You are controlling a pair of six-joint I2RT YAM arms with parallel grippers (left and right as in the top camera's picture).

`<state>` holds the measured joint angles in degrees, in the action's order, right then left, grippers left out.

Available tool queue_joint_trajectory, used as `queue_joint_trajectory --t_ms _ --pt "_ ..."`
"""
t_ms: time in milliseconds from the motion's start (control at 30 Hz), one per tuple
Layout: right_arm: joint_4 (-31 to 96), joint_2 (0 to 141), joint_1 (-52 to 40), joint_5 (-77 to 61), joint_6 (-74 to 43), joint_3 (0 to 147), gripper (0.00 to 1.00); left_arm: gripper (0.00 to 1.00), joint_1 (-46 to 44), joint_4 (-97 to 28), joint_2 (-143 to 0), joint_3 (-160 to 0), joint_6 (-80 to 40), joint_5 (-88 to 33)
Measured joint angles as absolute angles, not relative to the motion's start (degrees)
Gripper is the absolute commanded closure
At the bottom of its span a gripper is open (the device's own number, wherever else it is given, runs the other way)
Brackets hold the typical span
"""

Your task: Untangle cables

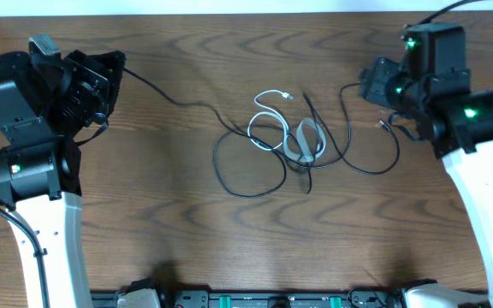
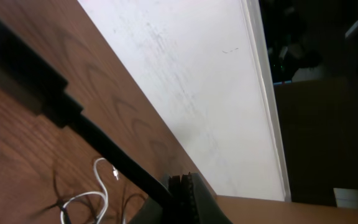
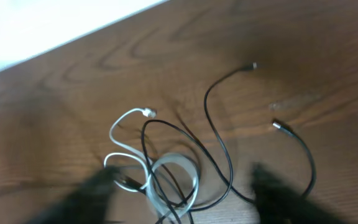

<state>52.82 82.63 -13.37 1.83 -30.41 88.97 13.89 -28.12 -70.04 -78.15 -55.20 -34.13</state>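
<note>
The cables lie tangled at the table's middle. A thin white cable [image 1: 270, 109] with a small plug curls at the top and runs into a pale flat loop [image 1: 306, 142]. One black cable [image 1: 245, 171] forms a big loop to the left. Another black cable [image 1: 375, 164] arcs right, its plugs lying free. My left gripper [image 1: 109, 68] is raised at the far left, away from the tangle, and its pads [image 2: 185, 190] are pressed together on a black cable. My right gripper [image 1: 371, 83] is at the far right; its blurred fingers [image 3: 185, 193] are spread wide above the tangle [image 3: 166, 177].
The plug end of the held black cable crosses the left wrist view, and the same cable runs from the left gripper toward the tangle [image 1: 174, 101]. The wooden table [image 1: 187, 231] ends at a white surface along the far edge [image 3: 42, 25].
</note>
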Motion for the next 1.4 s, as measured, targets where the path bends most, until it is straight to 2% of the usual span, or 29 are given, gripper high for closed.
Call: queue_joint_trajectory --t_ms 33,133,467,667,833,933,1133,1400 --pt "52.90 83.24 -13.41 1.23 -30.37 88.97 0.07 0.93 13.87 -28.12 -70.04 -78.15 -55.20 -34.13" --pt "52.90 84.73 -13.67 -1.87 -30.52 88.95 0.01 0.93 13.87 -28.12 -70.04 -78.15 -55.20 -34.13" --pt "51.44 91.53 -18.76 -15.53 -22.52 88.95 0.01 0.92 13.87 -24.73 -70.08 -78.15 -55.20 -34.20" --pt "39.55 98.45 -24.40 -17.41 -20.14 88.86 0.01 0.92 13.87 -18.44 -70.13 -78.15 -56.84 -35.77" --pt "26.26 104.86 -29.85 -18.26 -15.64 88.64 0.01 0.93 13.82 -3.09 -70.63 -77.97 -67.20 -39.03" --pt "22.74 107.90 -32.77 -20.08 -11.86 88.64 0.01 0.92 13.82 5.96 -70.70 -78.00 -72.55 -40.21" --pt "15.53 109.36 -37.26 -23.64 -5.30 88.51 0.01 0.93 13.82 14.00 -70.72 -78.00 -83.00 -40.62" --pt "7.29 109.36 -41.87 -22.09 -2.52 88.51 0.01 0.93 13.82 20.78 -70.72 -78.00 -93.67 -40.69"
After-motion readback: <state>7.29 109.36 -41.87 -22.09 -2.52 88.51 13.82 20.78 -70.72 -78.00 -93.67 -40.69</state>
